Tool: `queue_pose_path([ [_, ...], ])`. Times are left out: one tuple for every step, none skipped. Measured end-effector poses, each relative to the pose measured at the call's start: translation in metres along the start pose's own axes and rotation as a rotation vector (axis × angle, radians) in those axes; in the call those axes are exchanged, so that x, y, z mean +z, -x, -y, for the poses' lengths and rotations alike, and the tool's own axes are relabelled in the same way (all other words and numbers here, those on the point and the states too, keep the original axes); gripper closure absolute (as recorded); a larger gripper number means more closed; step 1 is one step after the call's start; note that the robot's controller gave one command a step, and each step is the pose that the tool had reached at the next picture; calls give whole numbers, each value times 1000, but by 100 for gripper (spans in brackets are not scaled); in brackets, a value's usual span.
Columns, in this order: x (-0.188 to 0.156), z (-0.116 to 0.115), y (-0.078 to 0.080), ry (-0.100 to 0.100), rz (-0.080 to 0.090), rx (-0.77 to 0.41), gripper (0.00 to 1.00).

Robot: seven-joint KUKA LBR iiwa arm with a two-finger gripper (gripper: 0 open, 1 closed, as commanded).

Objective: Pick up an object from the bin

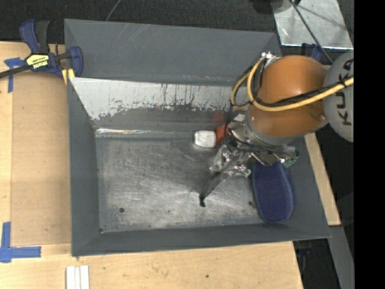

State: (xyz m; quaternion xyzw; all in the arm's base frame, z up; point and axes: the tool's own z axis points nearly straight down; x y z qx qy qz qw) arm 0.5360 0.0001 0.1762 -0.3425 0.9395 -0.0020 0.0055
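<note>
Risks: gripper (pixel 207 194) tip is low over bare floor of the grey metal bin (pixel 84 161), centre-front, with no thing under it. Closing here would likely come up empty; pressing lower could scrape the metal floor.

Candidates:
- dark blue oval padded thing (pixel 272 190), lying along the right wall just beside the gripper body
- small white rounded block (pixel 204 138), at the foot of the back wall
- red thing (pixel 221 131), next to the white block and partly hidden by the wrist; kind not clear

A sideways correction toward the blue oval may shove it against the wall rather than straddle it. The block sits tight to the back wall, so there is little room round it.

Pose: arm reaches in from the right, orange domed cover (pixel 286 98) over the back-right corner, wrist tilted so the tool points down and left. Whether the gripper is spread or pressed together: cannot tell. Nothing seen held
</note>
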Motion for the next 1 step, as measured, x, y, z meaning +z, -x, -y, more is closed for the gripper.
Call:
queue_pose_path([
  [-63,3,12,1,0,2,100],
])
